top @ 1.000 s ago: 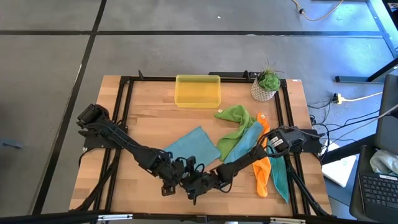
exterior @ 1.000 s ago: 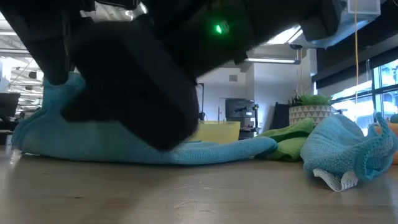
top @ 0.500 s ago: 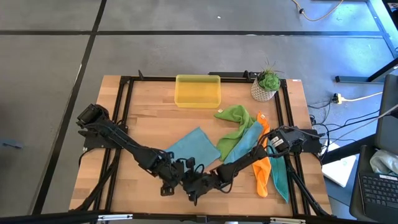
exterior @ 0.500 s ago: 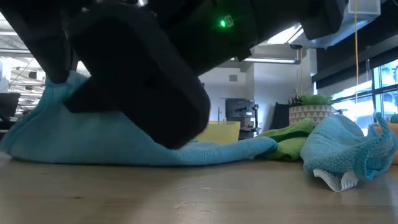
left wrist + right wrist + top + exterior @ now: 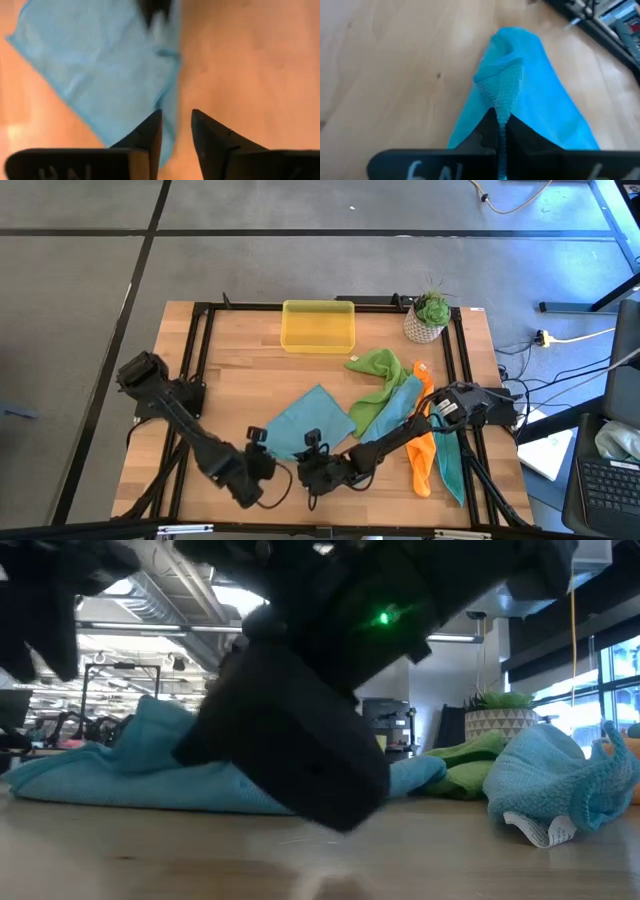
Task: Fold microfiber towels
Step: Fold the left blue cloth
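1. One teal towel (image 5: 308, 420) lies spread on the wooden table (image 5: 235, 375), and the fold on it is the step in hand; its near edge is pinched in the right gripper (image 5: 501, 131), whose fingers are closed flat on a raised ridge of the cloth, as the right wrist view shows plainly.
2. The left gripper (image 5: 176, 130) hangs just beside that same edge, on the side away from the right gripper; its fingers stand a narrow way apart with nothing between them, and the towel's border lies just under one fingertip without being gripped.
3. Judged from this, the cloth is held at one corner only, so the fold is barely begun; the other towels are untouched.
4. The next move calls for the left gripper to come down on its own corner of the near edge and close on it; then both should lift and carry the edge away from themselves, over the cloth toward its far edge, keeping level so that it does not skew.
5. Beyond the right gripper, toward its arm's base, lie a lime green towel (image 5: 380, 375), a second teal towel (image 5: 392, 412) and an orange towel (image 5: 423, 458) in a loose heap; a third teal towel (image 5: 450, 465) lies past them.
6. Farthest from both grippers stand the yellow tray (image 5: 319, 327) and a potted plant (image 5: 428, 317).
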